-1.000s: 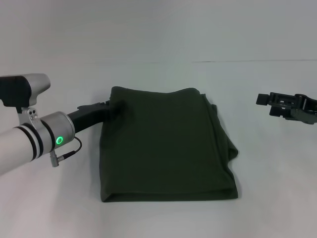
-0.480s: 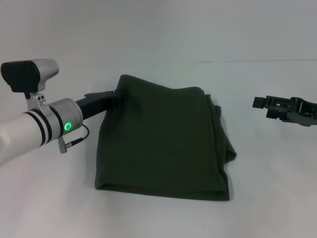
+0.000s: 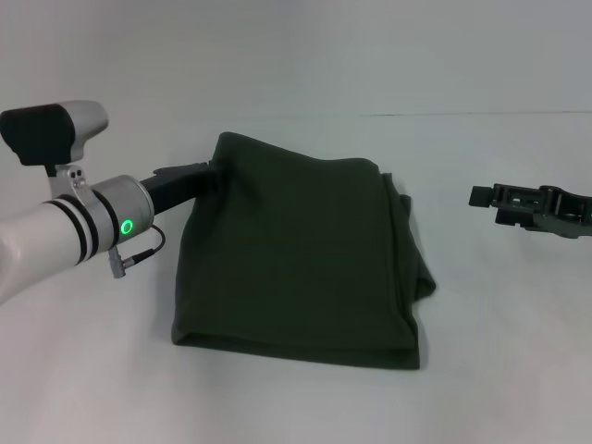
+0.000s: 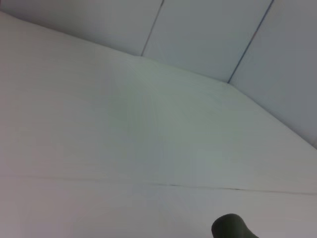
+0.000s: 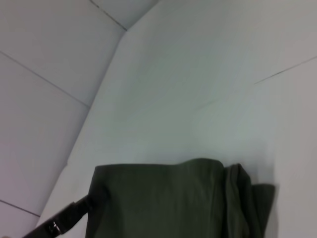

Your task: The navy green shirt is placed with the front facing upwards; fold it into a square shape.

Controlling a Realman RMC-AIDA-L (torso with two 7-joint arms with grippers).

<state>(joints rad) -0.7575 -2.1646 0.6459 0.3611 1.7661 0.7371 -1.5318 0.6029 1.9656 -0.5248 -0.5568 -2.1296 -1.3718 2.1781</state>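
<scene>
Head view first: your shirt (image 3: 301,259) sits mid-tabletop (image 3: 499,370), folded into a rough dark-green rectangle, no lettering showing. Its 11 o'clock corner is peaked up off the surface, and that's exactly where your left tool (image 3: 211,176) meets it, reaching in from 9 o'clock. The tips are buried in the cloth, so you can't tell how wide they stand, though the raised corner says they have it pinched. Along the 3 o'clock edge, loose layers bunch out past the fold. Your right tool (image 3: 486,196) hangs well apart from the shirt at 3 o'clock, nothing in it; how far it's parted you can't tell from here.

Left wrist view: mostly bare tabletop and wall panels, with just a dark rounded bit of shirt (image 4: 232,228) poking in at the edge.

Right wrist view: you see the shirt (image 5: 163,198) from its near side, bunched layers on one end, and the left tool (image 5: 81,206) touching the opposite corner.
</scene>
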